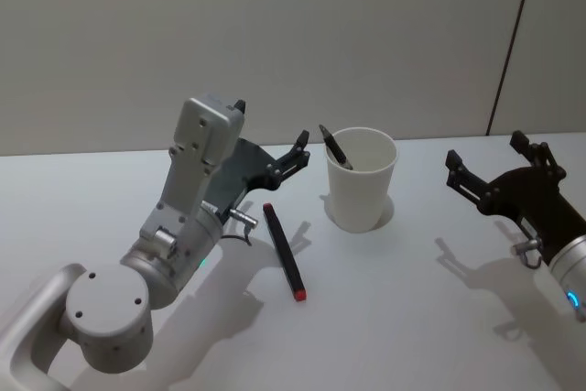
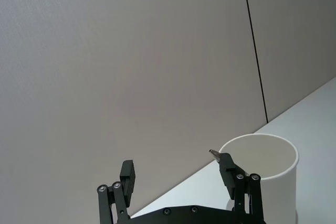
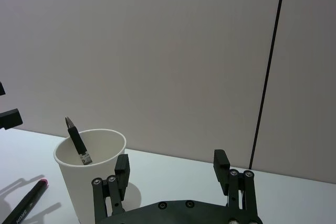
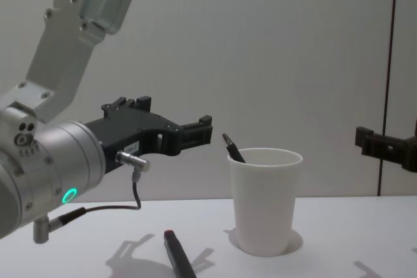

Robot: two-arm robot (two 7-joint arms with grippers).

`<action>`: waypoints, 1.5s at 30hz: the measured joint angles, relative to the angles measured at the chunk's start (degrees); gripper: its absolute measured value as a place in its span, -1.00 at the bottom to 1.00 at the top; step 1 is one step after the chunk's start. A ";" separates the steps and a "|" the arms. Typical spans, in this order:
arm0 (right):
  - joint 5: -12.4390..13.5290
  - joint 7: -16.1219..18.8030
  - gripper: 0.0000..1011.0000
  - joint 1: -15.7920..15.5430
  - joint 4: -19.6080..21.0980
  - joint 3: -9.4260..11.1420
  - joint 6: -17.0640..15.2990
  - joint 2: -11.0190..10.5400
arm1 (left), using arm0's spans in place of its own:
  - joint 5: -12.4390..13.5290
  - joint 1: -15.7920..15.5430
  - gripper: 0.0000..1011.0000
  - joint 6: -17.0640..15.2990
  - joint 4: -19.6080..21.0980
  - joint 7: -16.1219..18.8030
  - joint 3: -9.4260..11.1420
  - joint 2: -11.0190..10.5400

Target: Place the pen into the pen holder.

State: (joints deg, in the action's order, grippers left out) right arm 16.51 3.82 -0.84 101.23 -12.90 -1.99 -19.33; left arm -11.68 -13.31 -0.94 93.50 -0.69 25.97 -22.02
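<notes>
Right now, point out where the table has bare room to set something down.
Bare table lies in front of the cup, and between the cup and the open right gripper. It is crowded left of the cup, where the loose pen lies by the open left gripper.

The white table [image 1: 439, 318] carries the pen holder [image 1: 360, 185] and a black pen [image 1: 285, 252].
</notes>
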 joint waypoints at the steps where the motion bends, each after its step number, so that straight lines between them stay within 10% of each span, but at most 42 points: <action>1: 0.00 0.00 0.98 0.00 0.00 0.00 0.00 0.00 | -0.12 0.06 0.98 -0.07 0.10 -0.01 -0.02 -0.05; 45: -0.05 0.01 0.98 0.01 -0.01 -0.04 0.04 0.00 | -10.19 7.18 0.98 -15.90 9.24 -3.65 -0.27 -3.99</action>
State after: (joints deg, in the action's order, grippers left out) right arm 16.46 3.83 -0.84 101.23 -12.94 -1.95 -19.33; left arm -21.87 -6.13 -16.84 102.74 -4.34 25.71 -26.01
